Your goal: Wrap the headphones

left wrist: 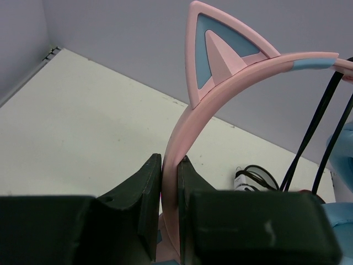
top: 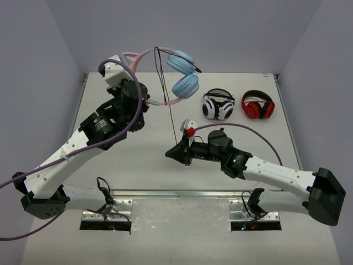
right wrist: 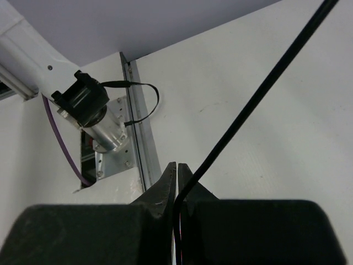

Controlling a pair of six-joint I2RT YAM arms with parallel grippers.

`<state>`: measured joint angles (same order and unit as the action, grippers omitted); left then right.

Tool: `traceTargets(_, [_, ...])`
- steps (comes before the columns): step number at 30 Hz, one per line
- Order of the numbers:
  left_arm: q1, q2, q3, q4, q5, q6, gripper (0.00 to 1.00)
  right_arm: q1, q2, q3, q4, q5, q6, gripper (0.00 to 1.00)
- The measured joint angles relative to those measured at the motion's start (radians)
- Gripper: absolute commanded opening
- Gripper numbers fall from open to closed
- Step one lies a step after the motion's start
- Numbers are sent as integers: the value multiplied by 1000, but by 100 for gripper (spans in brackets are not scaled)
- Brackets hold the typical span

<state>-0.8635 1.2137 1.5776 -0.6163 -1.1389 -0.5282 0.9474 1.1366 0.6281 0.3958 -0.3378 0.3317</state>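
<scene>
Left end effector [left wrist: 170,161] — clamping headphones [left wrist: 219,61], right end effector [right wrist: 176,167] — pinching cable [right wrist: 260,91]

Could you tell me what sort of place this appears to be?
Probably a robotics lab test cell: a white table enclosed by plain grey panel walls, a metal mounting rail at its near edge, and pink cat-ear headphones as a practice object.

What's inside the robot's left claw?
The pink headband of the cat-ear headphones sits clamped inside the left gripper. The gripper's fingers hide the headband's lower part.
</scene>
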Motion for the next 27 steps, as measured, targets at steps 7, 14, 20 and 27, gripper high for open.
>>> traceTargets(7, [26,35,6,15,3,6,0,33,-5,-1,-20,79,-19,1])
traceTargets(14, [62,37,-53,24,49,-46,0,91,18,90,-167,152,-53,1])
traceTargets(20, [117,47,-87,41,92,-92,0,96,34,190,-310,201,-93,1])
traceTargets(27, [138,51,-190,107,113,-50,0,96,14,255,-475,226,-167,1])
